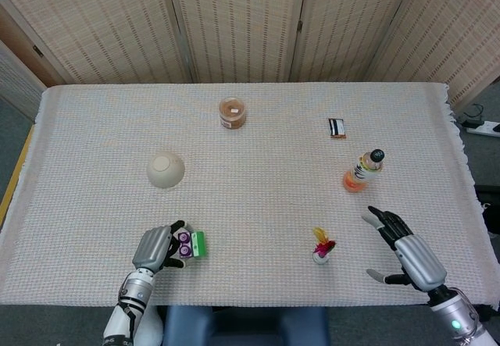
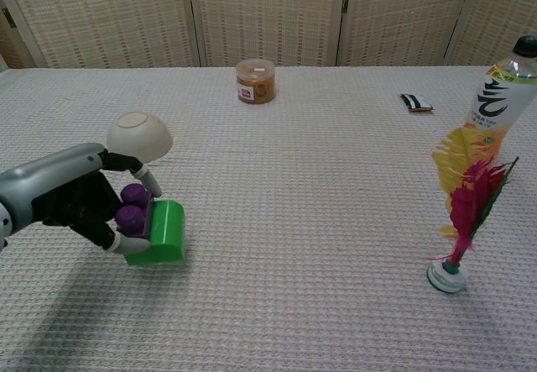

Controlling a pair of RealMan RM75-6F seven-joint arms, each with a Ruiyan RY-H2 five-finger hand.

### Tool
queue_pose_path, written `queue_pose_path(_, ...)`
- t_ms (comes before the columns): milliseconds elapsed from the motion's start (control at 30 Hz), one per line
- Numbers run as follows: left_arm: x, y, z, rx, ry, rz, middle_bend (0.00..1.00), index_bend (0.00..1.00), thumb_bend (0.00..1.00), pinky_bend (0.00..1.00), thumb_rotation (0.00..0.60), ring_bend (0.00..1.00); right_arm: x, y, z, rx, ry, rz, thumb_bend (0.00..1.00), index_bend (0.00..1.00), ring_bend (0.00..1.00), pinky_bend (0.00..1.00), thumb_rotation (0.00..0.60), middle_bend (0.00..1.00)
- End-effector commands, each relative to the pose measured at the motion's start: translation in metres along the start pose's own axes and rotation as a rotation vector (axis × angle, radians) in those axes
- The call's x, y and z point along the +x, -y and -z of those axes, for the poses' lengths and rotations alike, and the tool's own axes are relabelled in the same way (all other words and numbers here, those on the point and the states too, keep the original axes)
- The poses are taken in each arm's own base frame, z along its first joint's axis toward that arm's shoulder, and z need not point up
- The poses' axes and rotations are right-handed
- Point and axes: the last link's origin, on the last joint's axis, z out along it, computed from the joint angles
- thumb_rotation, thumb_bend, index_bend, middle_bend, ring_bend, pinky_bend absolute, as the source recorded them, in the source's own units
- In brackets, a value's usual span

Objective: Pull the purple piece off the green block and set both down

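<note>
My left hand [image 2: 71, 201] grips the purple piece [image 2: 132, 206], which is still joined to the green block [image 2: 159, 232]. The pair is lifted a little off the cloth at the near left. In the head view the left hand [image 1: 153, 247] shows near the table's front edge, with the purple piece [image 1: 184, 244] and green block [image 1: 199, 244] at its fingertips. My right hand [image 1: 410, 253] hovers open at the near right, fingers spread, holding nothing. It does not appear in the chest view.
An upturned white bowl [image 2: 138, 136] sits just behind the left hand. A feather shuttlecock [image 2: 457, 221] and a drink bottle [image 2: 502, 103] stand at the right. A small jar [image 2: 255, 81] and a dark packet [image 2: 416, 102] lie further back.
</note>
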Motion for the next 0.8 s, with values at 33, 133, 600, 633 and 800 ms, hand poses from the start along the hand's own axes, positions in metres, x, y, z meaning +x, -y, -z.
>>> queue_pose_path(33, 0.012, -0.003, -0.001, -0.003, -0.033, -0.005, 1.00, 0.68, 0.24, 1.00, 0.600, 1.00, -0.004, 0.026, -0.025, 0.170, 0.131, -0.189, 0.24, 0.00, 0.00, 0.00, 0.600, 0.00)
queue_pose_path(133, 0.024, -0.006, -0.004, -0.006, -0.064, -0.010, 1.00, 0.68, 0.24, 1.00, 0.600, 1.00, 0.004, 0.042, -0.035, 0.211, 0.152, -0.259, 0.24, 0.00, 0.00, 0.00, 0.600, 0.00)
queue_pose_path(600, 0.065, -0.040, -0.003, -0.028, -0.038, 0.083, 1.00, 0.68, 0.25, 1.00, 0.600, 1.00, 0.005, 0.101, -0.108, 0.289, 0.210, -0.497, 0.24, 0.00, 0.00, 0.00, 0.600, 0.00)
queue_pose_path(633, 0.070, -0.044, -0.003, -0.032, -0.038, 0.095, 1.00, 0.68, 0.25, 1.00, 0.600, 1.00, 0.003, 0.105, -0.115, 0.289, 0.218, -0.510, 0.24, 0.00, 0.00, 0.00, 0.600, 0.00)
queue_pose_path(800, 0.087, -0.058, -0.002, -0.043, -0.041, 0.133, 1.00, 0.68, 0.25, 1.00, 0.600, 1.00, -0.006, 0.112, -0.139, 0.244, 0.204, -0.562, 0.24, 0.00, 0.00, 0.00, 0.600, 0.00)
